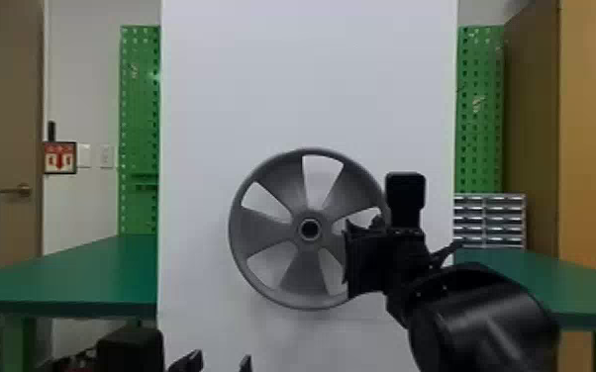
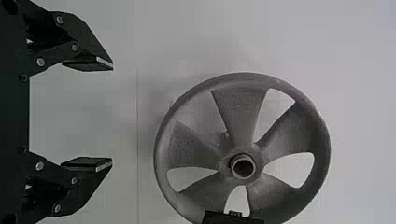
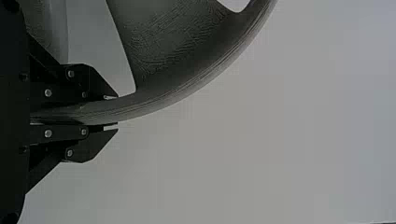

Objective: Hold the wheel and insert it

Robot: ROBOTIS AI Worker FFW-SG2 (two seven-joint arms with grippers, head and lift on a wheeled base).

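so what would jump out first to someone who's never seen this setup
Probably the big grey wheel with its fanned spokes, standing out in front of the tall white panel. Next, the right gripper, clamped on the wheel's rim at its right side. Then the left gripper, open at the head view's bottom edge.

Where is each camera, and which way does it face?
Head view: on the head, facing forward and down at the wheel; right arm, left claw show.
Left wrist view: on that wrist, facing the wheel past the open left claw.
Right wrist view: on that wrist, facing the rim in the right claw.
Both wrist views share the wheel.
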